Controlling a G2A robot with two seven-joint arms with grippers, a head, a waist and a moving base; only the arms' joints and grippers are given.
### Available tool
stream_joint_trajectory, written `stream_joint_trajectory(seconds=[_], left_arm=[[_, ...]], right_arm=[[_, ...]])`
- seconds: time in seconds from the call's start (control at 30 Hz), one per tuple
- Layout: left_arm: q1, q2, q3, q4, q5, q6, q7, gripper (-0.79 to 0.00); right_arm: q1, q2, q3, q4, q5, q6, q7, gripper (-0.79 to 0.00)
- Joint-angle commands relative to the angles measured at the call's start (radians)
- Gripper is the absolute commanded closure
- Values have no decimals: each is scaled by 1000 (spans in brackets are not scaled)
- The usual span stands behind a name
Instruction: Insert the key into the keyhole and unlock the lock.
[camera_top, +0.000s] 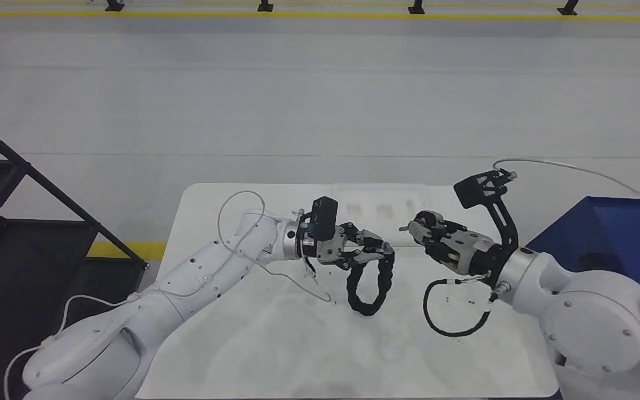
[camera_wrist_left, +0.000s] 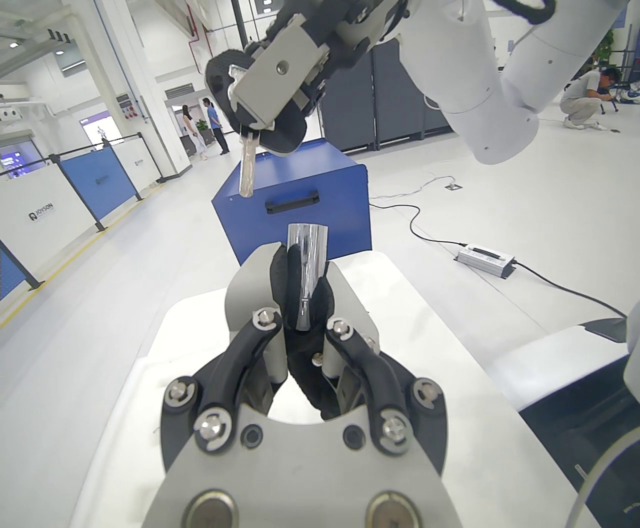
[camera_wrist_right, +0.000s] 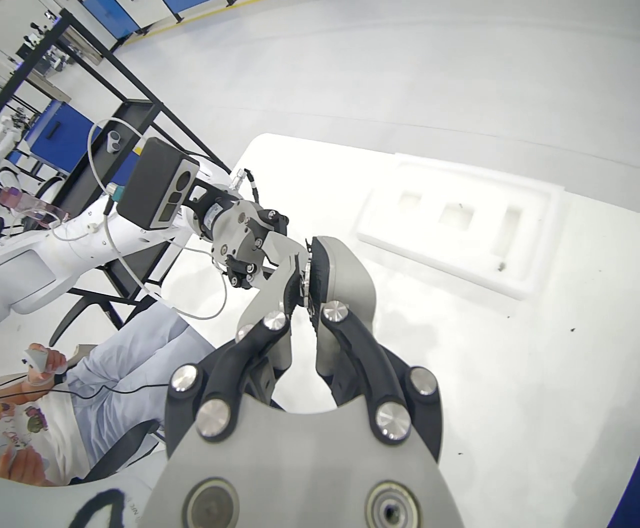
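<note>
Left wrist view: the left tool (camera_wrist_left: 301, 292) clenches the stiff, likely slippery chrome lock (camera_wrist_left: 308, 250) over the surface (camera_wrist_left: 425, 325), while the right tool (camera_wrist_left: 256, 124) pinches the thin rigid key (camera_wrist_left: 246, 170) by its head, tip near it, not touching.

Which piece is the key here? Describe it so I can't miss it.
Over the middle of the white table the two hands face each other. The right hand pinches the key, its blade sticking out toward the lock in the left hand. It is a thin flat silver strip; the lock is a round chrome barrel.
</note>
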Motion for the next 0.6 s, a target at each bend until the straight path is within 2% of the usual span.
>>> stream_joint_trajectory(seconds=[0.0,0.3,0.57], left_arm=[[2,-15,5,32,17,16,45,0],[4,-65,16,131,93,62,196,0],[8,-89,18,171,72,64,198,0]], right_arm=[[18,1,-18,0,-18,9,10,0],[85,1,-123,0,-93,45,59,0],[117,2,-174,0,-129,57,105,0]])
